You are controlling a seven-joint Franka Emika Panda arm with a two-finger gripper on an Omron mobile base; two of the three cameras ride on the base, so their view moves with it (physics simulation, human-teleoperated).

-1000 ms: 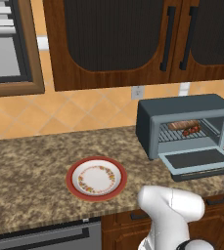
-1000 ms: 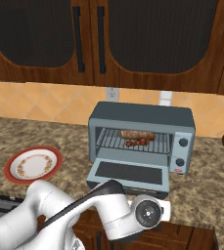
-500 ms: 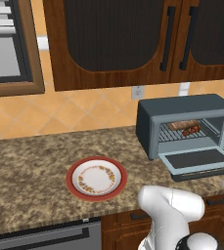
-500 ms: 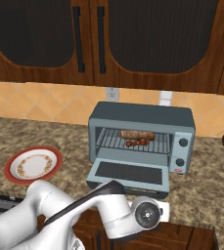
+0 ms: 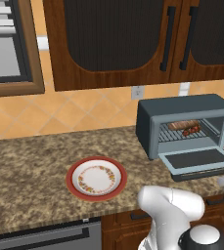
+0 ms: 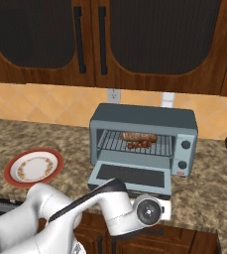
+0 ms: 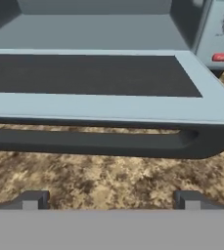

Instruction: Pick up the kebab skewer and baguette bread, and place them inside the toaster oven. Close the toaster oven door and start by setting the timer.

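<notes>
Both foods already lie on the wire rack of the blue-grey metal toaster oven point(image 6: 143, 130): the short brown scored baguette bread point(image 6: 138, 136) behind, the thin kebab skewer of dark red chunks point(image 6: 140, 145) just in front. What's left for you is the drop-down grey-framed glass door point(image 7: 91, 78), which lies flat open over the speckled granite counter point(image 7: 103, 180). Your two-finger gripper point(image 7: 111, 200) hangs low before the door's dark bar handle point(image 7: 99, 142), fingers spread wide and holding nothing. Bring the fingertips under that bar near its middle, then lift in an arc about the hinge, not straight up. Keep clear of the knob panel point(image 6: 184, 154) until the door shuts.
</notes>
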